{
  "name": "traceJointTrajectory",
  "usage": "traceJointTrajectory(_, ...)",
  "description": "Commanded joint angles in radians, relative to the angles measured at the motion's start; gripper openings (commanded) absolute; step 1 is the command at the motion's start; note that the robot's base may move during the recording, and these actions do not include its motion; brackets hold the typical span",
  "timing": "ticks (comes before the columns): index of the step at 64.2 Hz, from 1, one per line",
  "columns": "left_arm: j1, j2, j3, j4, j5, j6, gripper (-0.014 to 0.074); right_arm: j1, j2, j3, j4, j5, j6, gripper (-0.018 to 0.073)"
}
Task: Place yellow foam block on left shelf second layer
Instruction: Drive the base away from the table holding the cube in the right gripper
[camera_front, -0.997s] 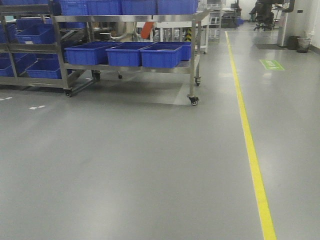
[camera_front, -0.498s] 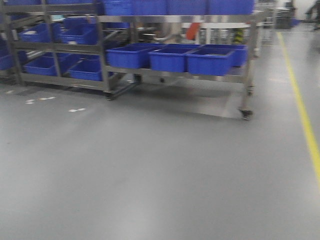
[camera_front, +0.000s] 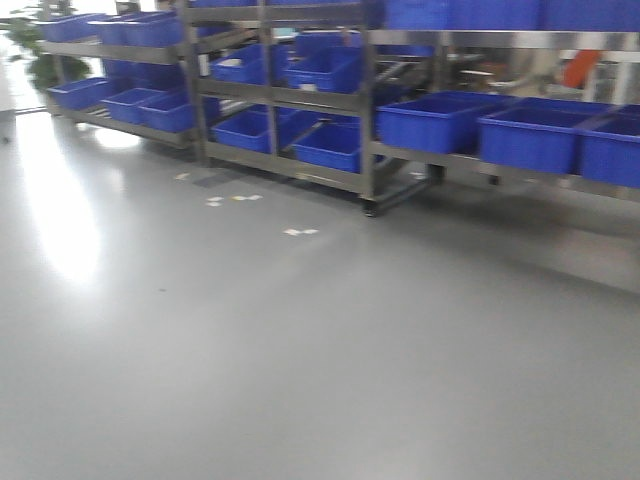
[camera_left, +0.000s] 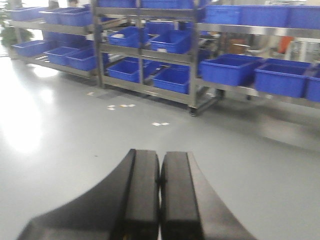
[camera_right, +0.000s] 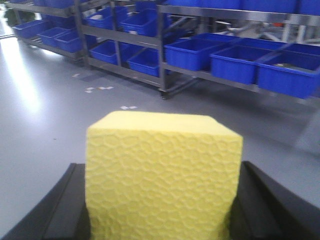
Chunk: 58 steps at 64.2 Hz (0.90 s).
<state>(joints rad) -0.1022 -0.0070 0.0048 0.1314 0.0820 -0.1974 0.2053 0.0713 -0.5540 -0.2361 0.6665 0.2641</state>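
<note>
The yellow foam block (camera_right: 162, 175), a bright yellow cube with a dimpled face, fills the lower middle of the right wrist view. My right gripper (camera_right: 162, 205) is shut on it, one black finger (camera_right: 65, 205) pressing each side. My left gripper (camera_left: 160, 172) is shut with its two black pads touching and nothing between them. Both are held above the grey floor and face a row of steel shelf racks (camera_front: 367, 120) across the room. In the front view neither gripper nor the block appears. Which rack is the left shelf I cannot tell.
Steel racks (camera_left: 192, 65) on casters carry blue plastic bins (camera_front: 430, 120) on several levels, some tilted. Another rack with bins (camera_front: 110, 100) stands far left beside a plant (camera_front: 40, 55). White tape marks (camera_front: 300, 232) dot the grey floor before them.
The front view has swung to the left: the racks slid right across the frame, the yellow floor line left the view, and further racks and a plant came in at the left.
</note>
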Motion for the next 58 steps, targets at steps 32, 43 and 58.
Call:
traceJointTrajectory(32, -0.002, 0.007, 0.026, -0.007, -0.088, -0.004, 0.0136, -0.007, 0.024, -0.026, -0.019, -0.087, -0.008, 0.0316)
traceJointTrajectory(43, -0.002, 0.007, 0.026, -0.007, -0.088, -0.004, 0.0136, -0.007, 0.024, -0.026, -0.019, -0.087, -0.008, 0.0316)
traceJointTrajectory(58, -0.002, 0.007, 0.026, -0.007, -0.088, -0.004, 0.0136, -0.007, 0.024, -0.026, -0.019, -0.087, -0.008, 0.0316)
